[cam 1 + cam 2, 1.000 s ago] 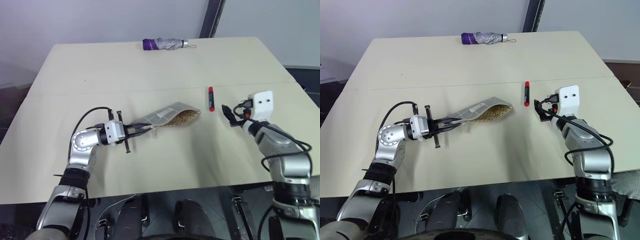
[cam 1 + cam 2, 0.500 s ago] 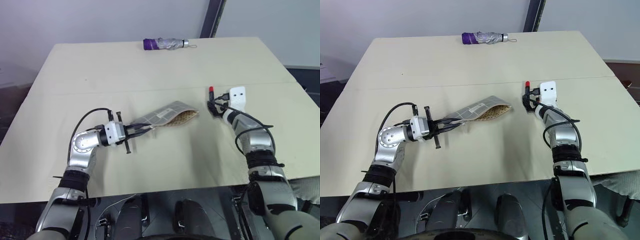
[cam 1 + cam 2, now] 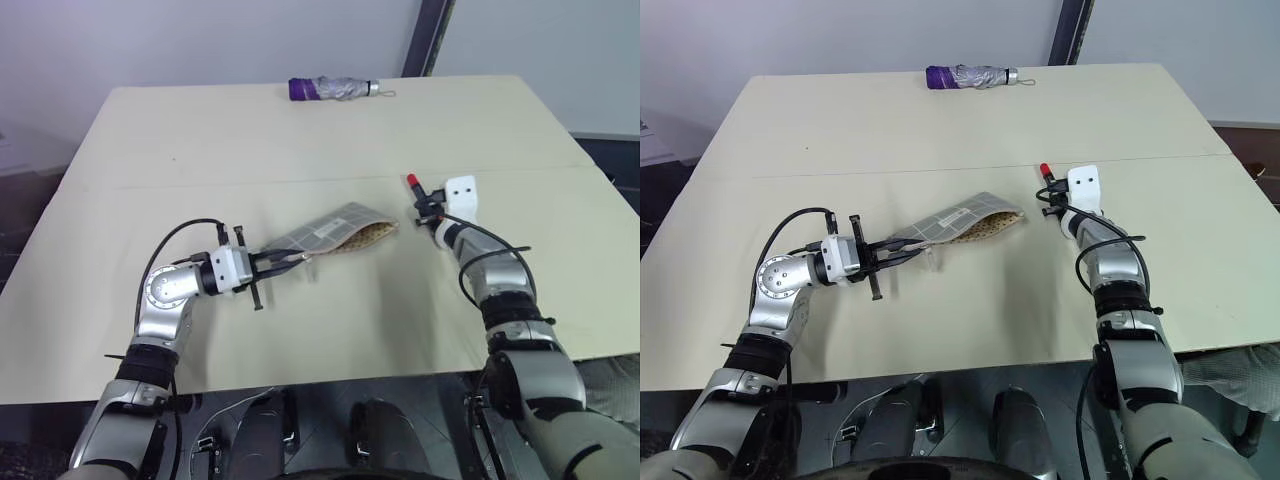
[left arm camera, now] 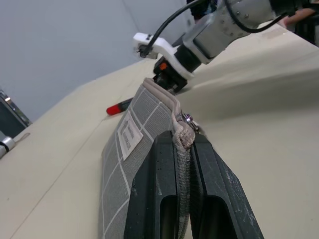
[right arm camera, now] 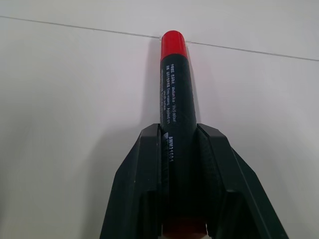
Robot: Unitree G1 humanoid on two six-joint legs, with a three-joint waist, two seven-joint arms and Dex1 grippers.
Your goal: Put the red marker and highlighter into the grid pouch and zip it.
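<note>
One slim dark-barrelled red marker (image 5: 175, 104) sits clamped between the right pincer's (image 3: 424, 204) black fingers, red end poking out over the beige table (image 3: 300, 130). A second ago that marker lay free and the pincer gaped beside it; now it has moved in and closed! Nearby, the flat grey grid pouch (image 3: 335, 229) hangs lifted, its zipper edge pinched tight in the left pincer (image 4: 182, 164), unchanged. Far back lies a purple-and-silver folded umbrella (image 3: 332, 88).
</note>
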